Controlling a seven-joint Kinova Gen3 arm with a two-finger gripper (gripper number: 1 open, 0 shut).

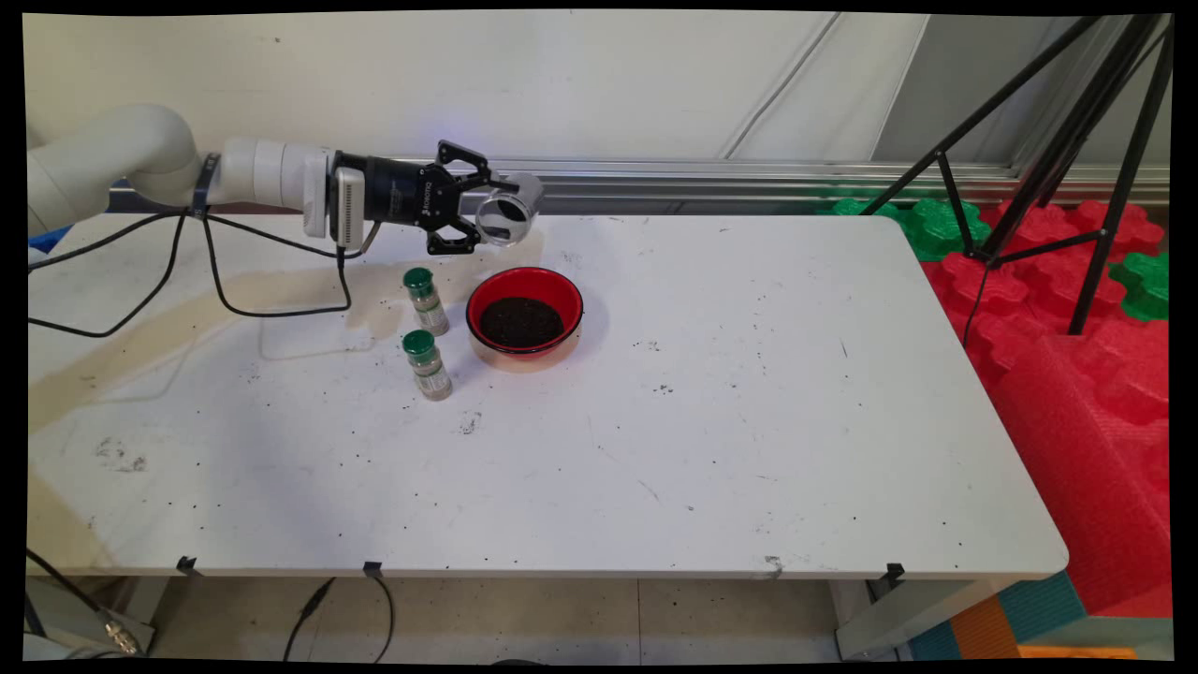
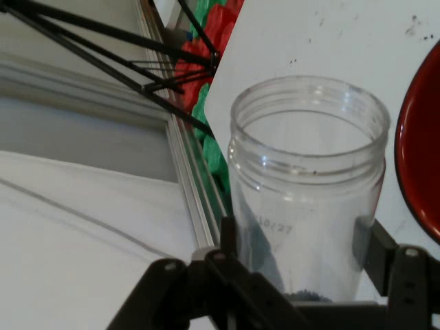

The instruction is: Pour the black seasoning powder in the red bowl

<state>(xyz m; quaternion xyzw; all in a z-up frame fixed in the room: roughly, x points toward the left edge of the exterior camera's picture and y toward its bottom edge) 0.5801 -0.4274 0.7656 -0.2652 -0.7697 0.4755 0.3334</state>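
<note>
The clear plastic jar (image 2: 308, 185) bears faint printed digits on its wall in the hand view, reading roughly "10/27". The end effector (image 1: 487, 212) carries small white lettering on its black body in the main view, too small to read.

Clear jar (image 1: 508, 212), red bowl (image 1: 524, 285), green-capped bottles (image 1: 426, 301), white table (image 1: 749, 421)
</note>
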